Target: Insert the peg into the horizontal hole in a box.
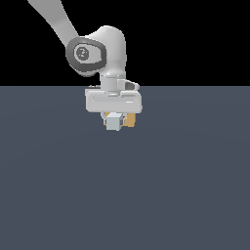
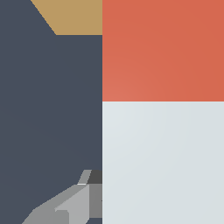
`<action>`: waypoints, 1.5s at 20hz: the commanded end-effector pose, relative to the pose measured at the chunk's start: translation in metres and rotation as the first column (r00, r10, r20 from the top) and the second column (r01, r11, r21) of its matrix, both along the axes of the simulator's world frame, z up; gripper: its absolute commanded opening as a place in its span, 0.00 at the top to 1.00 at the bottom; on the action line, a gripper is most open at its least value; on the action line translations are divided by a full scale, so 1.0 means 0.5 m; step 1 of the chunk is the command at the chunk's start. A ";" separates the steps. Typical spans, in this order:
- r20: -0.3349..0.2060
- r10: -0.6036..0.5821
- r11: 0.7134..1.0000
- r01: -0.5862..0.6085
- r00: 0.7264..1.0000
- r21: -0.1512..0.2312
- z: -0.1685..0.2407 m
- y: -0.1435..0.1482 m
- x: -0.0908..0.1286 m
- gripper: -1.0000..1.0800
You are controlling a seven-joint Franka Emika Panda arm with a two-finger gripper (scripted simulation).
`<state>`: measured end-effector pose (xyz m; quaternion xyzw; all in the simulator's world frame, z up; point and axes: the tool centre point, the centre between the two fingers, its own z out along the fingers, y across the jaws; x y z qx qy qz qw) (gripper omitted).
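Peg (image 1: 114, 121) sits far back on the bench, mid-width, its pale end facing you in the exterior view, gripper (image 1: 114, 117) pinching it; tan box (image 1: 130, 120) directly behind. Wrist view: peg's red part meets its grey part close up, 1 finger (image 2: 72, 203) beside it, box corner beyond.

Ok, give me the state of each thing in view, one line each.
peg: held in the gripper, red end toward the box.
gripper: shut on the peg.
box: resting on the floor beyond the peg's red end; hole not visible.
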<state>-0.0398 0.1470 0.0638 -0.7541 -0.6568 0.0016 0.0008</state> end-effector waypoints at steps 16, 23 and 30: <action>0.003 0.003 1.000 -0.003 1.000 0.001 0.005 0.051 0.009 1.00; 0.005 0.003 1.000 -0.003 1.000 0.002 0.006 0.143 0.022 1.00; 0.006 0.003 1.000 -0.003 1.000 0.002 0.008 0.170 0.029 1.00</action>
